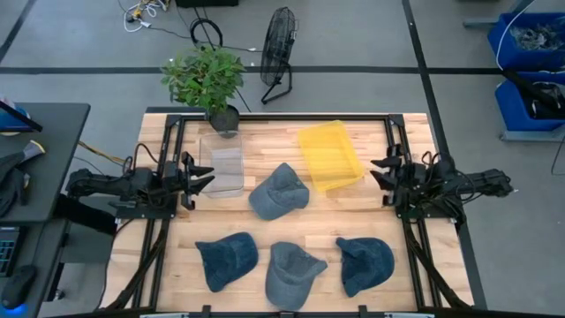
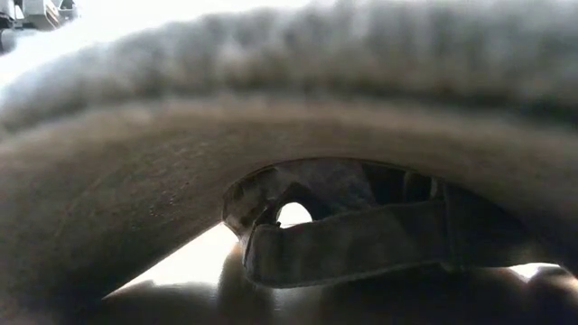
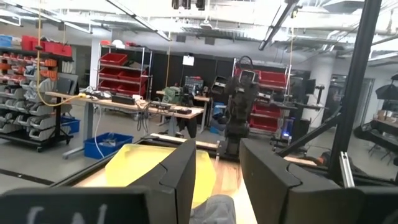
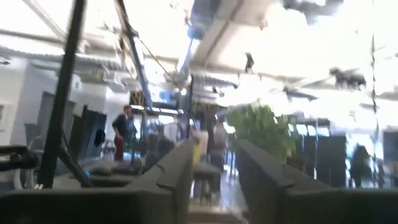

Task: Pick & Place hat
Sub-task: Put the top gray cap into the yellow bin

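Note:
Several blue-grey denim hats lie on the wooden table. One hat (image 1: 279,190) rests crown up at the centre, and its top shows in the left wrist view (image 3: 214,208). Three more lie in a row near the front edge: (image 1: 227,259), (image 1: 293,272), (image 1: 365,262). In the low view, the inside of a hat and its back strap (image 2: 361,239) fill the picture. My left gripper (image 1: 201,175) (image 3: 217,155) stands open at the table's left edge, clear of the hats. At the right edge my right gripper (image 1: 381,170) (image 4: 214,152) is open and tipped upward, with nothing between its fingers.
A yellow tray (image 1: 329,155) lies at the back right of centre, and a clear tray (image 1: 223,170) lies at the back left beside my left gripper. A potted plant (image 1: 207,79) stands at the far edge. A floor fan (image 1: 278,53) is behind the table.

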`<state>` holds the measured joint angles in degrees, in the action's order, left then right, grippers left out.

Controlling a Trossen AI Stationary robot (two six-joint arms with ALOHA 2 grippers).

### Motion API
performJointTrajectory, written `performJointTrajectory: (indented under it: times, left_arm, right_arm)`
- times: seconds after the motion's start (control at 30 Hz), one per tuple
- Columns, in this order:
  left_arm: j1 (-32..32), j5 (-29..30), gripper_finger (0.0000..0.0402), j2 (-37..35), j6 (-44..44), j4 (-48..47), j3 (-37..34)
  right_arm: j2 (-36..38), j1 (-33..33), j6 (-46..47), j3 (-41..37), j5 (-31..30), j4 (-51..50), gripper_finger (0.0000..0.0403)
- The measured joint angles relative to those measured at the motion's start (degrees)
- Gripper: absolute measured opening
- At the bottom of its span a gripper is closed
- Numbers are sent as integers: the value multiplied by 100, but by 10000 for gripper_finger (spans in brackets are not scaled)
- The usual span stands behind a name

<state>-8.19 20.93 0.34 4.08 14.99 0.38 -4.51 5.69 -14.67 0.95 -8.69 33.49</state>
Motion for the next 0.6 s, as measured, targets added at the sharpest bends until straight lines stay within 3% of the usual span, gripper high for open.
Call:
performJointTrajectory:
  times: [0.13,0.27,0.43,0.6]
  left_arm:
    - [0,0,128,0,-26,185,0]
    - [1,0,128,0,-24,385,0]
    - [1,2,128,2,-57,746,0]
    - [1,4,128,5,-90,751,57]
  right_arm:
    - [-405,2,-355,335,64,246,177]
    - [-1168,-2,-611,1045,-97,-316,183]
    - [-2658,-98,-320,2145,-472,-1793,181]
    - [-4449,-392,-81,3173,-226,-2757,181]
